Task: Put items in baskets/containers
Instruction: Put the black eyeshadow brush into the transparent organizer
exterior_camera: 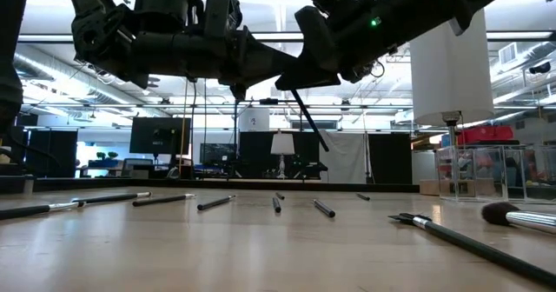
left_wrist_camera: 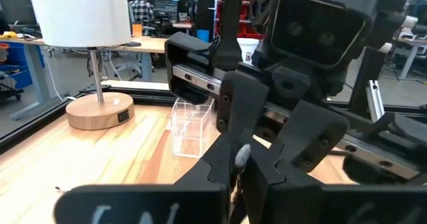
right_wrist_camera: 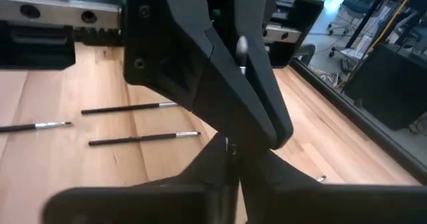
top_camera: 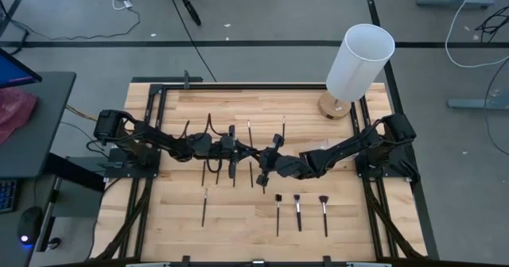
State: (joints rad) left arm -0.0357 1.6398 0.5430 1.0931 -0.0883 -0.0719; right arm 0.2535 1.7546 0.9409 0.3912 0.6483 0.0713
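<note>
Both arms meet above table centre, well off lamp [top_camera: 358,60].
Left gripper [top_camera: 253,152]: jaws closed on brush [exterior_camera: 306,116], held raised, hanging tilted.
Right gripper [top_camera: 266,162]: jaws pinched on same brush; judged handover or regrip between arms.
Clear holder [left_wrist_camera: 190,125]: just beside lamp base.
Remaining brushes [top_camera: 299,211]: loose on table, away from lamp.
No legible writing.

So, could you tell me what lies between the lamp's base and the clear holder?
Only bare table between base and clear holder, seen in left wrist view.
</note>
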